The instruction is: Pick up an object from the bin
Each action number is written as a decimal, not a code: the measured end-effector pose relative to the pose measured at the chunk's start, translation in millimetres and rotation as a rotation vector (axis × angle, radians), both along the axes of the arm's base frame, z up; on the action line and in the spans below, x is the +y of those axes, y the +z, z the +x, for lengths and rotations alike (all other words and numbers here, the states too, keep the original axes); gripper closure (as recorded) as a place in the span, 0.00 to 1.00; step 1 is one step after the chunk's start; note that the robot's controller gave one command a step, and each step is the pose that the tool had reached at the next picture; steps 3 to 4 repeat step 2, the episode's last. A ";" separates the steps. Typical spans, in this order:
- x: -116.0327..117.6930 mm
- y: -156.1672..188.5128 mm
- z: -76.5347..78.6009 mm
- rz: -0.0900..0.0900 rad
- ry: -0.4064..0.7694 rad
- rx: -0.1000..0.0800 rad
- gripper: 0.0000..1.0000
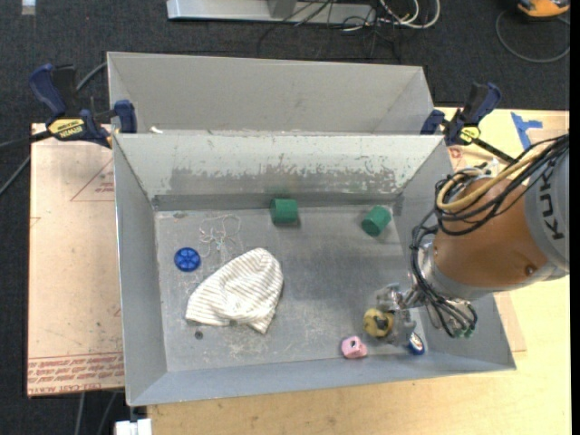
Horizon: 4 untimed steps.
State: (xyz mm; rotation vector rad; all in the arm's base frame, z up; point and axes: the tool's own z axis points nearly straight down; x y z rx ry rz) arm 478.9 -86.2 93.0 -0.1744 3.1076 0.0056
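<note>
Entry: my gripper was low in the near right corner of the grey bin, my arm reaching in from the right.

Thing at the gripper: a small yellow-brown lump, lying on the bin floor close against the gripper's near-left side. I could not tell whether they touched.

Gripper state: I could not tell whether it was apart, together or clamped on anything, because my wrist and its cables covered that part.

Close neighbours:
- A small pink piece lay just beside the lump, towards the front wall.
- A small blue piece lay at the foot of the right wall.

Well apart from the gripper:
- A crumpled striped cloth lay left of centre.
- A blue wheel-shaped disc lay near the cloth's far-left side.
- A green block and a green cylinder lay along the back wall.
</note>
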 end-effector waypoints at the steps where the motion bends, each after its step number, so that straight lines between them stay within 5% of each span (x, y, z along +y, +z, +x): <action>1: 0.0 -2.9 -0.4 0.000 0.000 0.002 1.00; 4: 0.1 -3.3 -0.5 0.000 0.000 0.002 1.00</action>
